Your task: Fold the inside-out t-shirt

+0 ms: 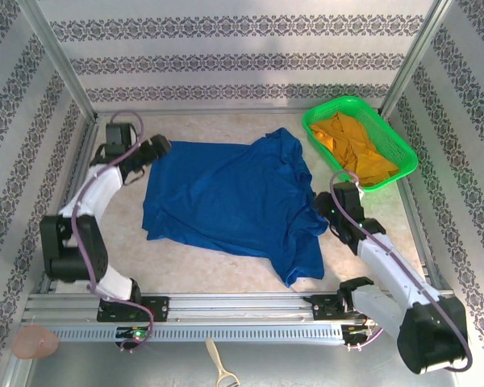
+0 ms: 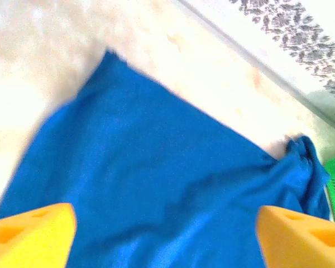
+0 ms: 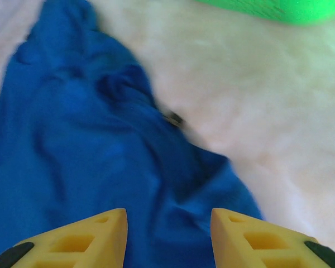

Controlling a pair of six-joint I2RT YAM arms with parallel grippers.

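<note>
The royal-blue t-shirt (image 1: 230,197) lies spread and rumpled across the middle of the table, one corner reaching toward the front right. My left gripper (image 1: 155,149) hovers at the shirt's far left corner, its yellow fingers (image 2: 30,234) wide apart over blue cloth (image 2: 156,184), holding nothing. At the shirt's right edge my right gripper (image 1: 327,211) is open too. Its yellow fingers (image 3: 78,243) straddle a wrinkled fold of the shirt (image 3: 100,156) without gripping it. No white lettering shows.
A green basket (image 1: 313,129) holding an orange-yellow garment (image 1: 356,149) stands at the back right, close to the right arm. Patterned walls and metal frame posts enclose the table. Bare tabletop (image 1: 202,262) lies in front of the shirt.
</note>
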